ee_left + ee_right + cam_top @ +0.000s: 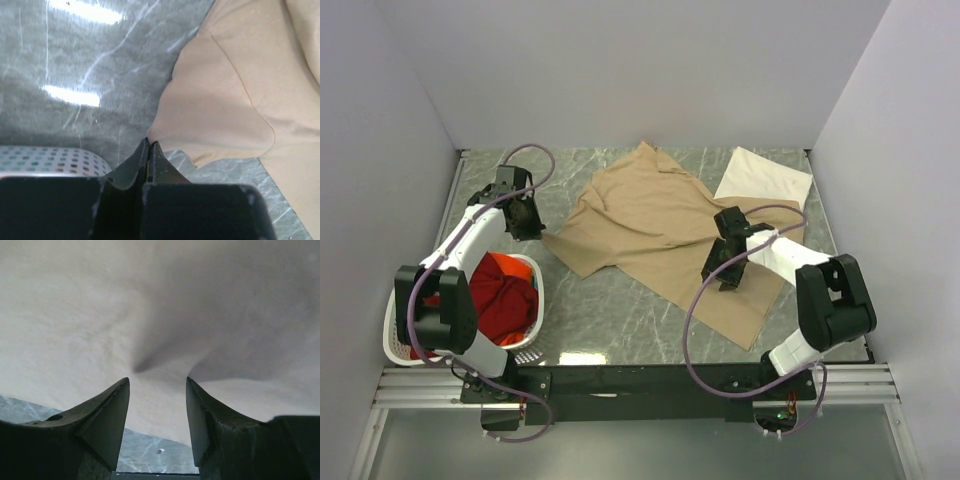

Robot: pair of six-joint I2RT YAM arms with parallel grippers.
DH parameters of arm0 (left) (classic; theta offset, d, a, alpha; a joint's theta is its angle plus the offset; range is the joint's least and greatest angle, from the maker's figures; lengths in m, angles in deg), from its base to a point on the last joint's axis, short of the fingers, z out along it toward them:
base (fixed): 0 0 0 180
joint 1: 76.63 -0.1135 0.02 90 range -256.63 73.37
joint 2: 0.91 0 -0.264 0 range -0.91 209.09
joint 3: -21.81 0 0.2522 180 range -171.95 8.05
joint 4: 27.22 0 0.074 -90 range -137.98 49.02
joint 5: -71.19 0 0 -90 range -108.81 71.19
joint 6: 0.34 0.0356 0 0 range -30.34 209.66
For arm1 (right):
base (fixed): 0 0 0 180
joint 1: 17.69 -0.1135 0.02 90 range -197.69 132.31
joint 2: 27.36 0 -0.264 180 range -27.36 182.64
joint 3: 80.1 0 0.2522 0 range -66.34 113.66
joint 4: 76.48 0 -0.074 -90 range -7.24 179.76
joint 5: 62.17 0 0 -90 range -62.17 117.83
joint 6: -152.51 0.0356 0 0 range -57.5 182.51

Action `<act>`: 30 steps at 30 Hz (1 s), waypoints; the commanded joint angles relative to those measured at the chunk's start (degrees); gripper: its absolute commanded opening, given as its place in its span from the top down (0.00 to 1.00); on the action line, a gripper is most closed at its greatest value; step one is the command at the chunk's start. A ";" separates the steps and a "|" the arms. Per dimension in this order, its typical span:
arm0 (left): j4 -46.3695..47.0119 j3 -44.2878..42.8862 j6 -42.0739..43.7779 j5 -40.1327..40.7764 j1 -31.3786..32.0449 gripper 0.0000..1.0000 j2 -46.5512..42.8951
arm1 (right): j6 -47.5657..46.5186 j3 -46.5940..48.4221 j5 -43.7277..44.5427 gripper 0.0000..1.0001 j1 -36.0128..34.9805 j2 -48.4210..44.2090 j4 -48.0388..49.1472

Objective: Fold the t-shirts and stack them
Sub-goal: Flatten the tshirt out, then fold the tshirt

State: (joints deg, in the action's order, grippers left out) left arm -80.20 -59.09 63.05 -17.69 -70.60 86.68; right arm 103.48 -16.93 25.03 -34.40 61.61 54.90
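A tan t-shirt [650,225] lies spread and rumpled across the middle of the table. My left gripper [533,229] sits at the shirt's left sleeve corner. In the left wrist view its jaws are shut [149,143], with the tip of that sleeve [210,115] pinched between them. My right gripper [721,277] hovers low over the shirt's right part. It stands open [157,382], with a raised crease of tan cloth [150,315] just beyond the fingertips. A cream-white t-shirt [766,177], folded flat, lies at the back right.
A white plastic laundry basket [392,335] stands at the front left beside the left arm, with red cloth [505,300] in it. Its perforated rim [45,160] shows in the left wrist view. Grey walls close in the left, back and right sides.
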 commanded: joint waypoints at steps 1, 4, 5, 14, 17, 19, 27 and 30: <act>2.57 -2.47 2.70 -2.18 -0.84 1.00 0.83 | 0.96 4.81 6.13 0.44 -1.74 -0.81 -4.51; 3.19 -2.04 2.79 -3.32 -0.84 1.00 0.56 | 1.39 4.82 6.68 0.44 -1.75 -6.16 -7.59; 3.27 -2.04 2.71 -4.19 -0.84 1.00 0.82 | 1.74 4.30 6.68 0.44 -1.75 -8.44 -8.56; 3.36 -1.95 2.79 -7.27 -0.75 1.00 0.56 | 15.00 -12.48 9.31 0.45 -2.80 -26.29 -20.95; 3.80 -1.95 2.44 -8.50 -0.84 1.00 1.00 | 18.87 -14.51 9.84 0.46 -2.80 -30.86 -25.34; 4.15 -2.04 2.18 -9.74 -0.84 1.00 1.79 | 20.55 -15.30 8.61 0.48 -2.89 -32.01 -25.88; 4.59 -2.04 1.91 -10.88 -0.84 1.00 2.14 | 25.73 -19.33 6.33 0.51 -3.15 -32.19 -24.31; 4.42 -2.12 2.00 -10.53 -0.84 1.00 1.79 | 26.26 -21.28 5.27 0.52 -3.07 -30.44 -22.02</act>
State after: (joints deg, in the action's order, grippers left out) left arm -77.19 -59.44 64.95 -27.13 -71.30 89.37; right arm 126.43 -36.58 30.51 -37.11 30.37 31.32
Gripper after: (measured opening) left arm 0.013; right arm 0.487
